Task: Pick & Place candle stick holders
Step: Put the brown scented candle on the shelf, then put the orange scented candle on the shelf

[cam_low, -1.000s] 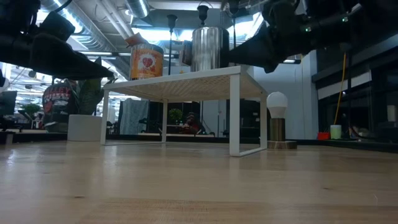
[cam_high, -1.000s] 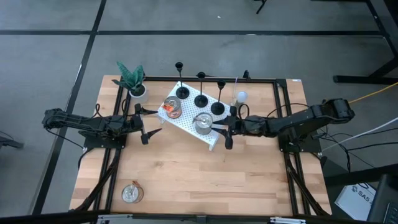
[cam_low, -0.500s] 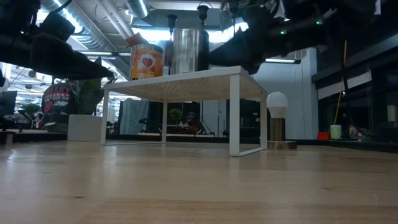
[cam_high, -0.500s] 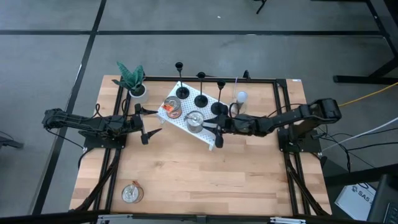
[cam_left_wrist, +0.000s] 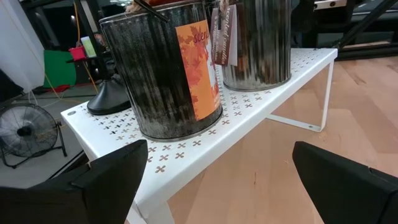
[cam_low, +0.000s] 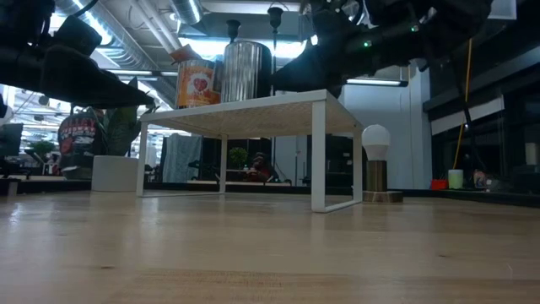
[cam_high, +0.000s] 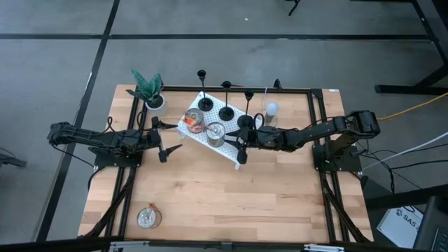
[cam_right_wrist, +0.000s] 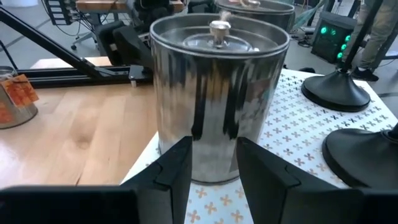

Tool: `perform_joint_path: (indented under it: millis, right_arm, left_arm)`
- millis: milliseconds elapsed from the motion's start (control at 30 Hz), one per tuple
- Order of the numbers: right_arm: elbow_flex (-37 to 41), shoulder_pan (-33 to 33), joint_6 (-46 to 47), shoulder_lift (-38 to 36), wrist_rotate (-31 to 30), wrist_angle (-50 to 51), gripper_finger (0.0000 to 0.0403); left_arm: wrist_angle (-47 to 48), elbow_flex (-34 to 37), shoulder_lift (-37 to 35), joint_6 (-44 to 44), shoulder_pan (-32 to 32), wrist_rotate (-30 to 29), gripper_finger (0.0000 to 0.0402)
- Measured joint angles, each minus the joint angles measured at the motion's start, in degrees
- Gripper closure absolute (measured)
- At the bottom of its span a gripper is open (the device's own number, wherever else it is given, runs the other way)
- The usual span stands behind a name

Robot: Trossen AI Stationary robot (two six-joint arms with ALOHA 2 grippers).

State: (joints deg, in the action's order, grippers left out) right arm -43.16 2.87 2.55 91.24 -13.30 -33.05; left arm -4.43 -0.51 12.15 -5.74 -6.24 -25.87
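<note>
Three black candle stick holders (cam_high: pixel 226 112) stand by their round bases along the far side of a white perforated shelf (cam_high: pixel 210 146). Two of these bases (cam_right_wrist: pixel 336 90) show in the right wrist view. A plain silver tin (cam_high: pixel 215 131) stands on the shelf next to an orange-labelled tin (cam_high: pixel 194 121). My right gripper (cam_high: pixel 236 142) reaches in from the right, open by a narrow gap, right against the silver tin (cam_right_wrist: pixel 217 106). My left gripper (cam_high: pixel 164 144) waits wide open beside the shelf's left end. My right gripper pushes the silver tin with its two fingertips (cam_right_wrist: pixel 177 163), set against the low part of the tin's side wall (cam_right_wrist: pixel 214 160) that faces the table's right. The fingers come nearly level from the right. The tin stands upright on the shelf.
A potted plant (cam_high: pixel 150 93) stands at the far left and a bulb lamp (cam_high: pixel 271 110) behind the shelf's right end. A small round tin (cam_high: pixel 148 217) lies near the front left. Bare wood spreads across the near half of the table (cam_high: pixel 231 203).
My right gripper has gone toward the table's left edge and has pushed the silver tin along the shelf. The tin has slid upright toward the orange-labelled tin and now stands close beside it.
</note>
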Motion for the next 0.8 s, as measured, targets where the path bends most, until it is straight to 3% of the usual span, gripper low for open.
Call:
perform_joint_path:
  millis: [233,567,800]
  right_arm:
    - [0.0,1.7,0.7,0.0,-0.6,0.0,0.0273]
    - [0.0,9.0,-3.1,-3.2,-9.0,0.1,0.0273]
    - [0.0,12.7,-5.2,-3.5,-5.9,0.4,0.0273]
  left_arm:
    - [0.0,0.0,0.0,0.0,0.0,0.0,0.0002]
    - [0.0,0.0,0.0,0.0,0.0,0.0,0.0002]
    - [0.0,0.0,0.0,0.0,0.0,0.0,0.0002]
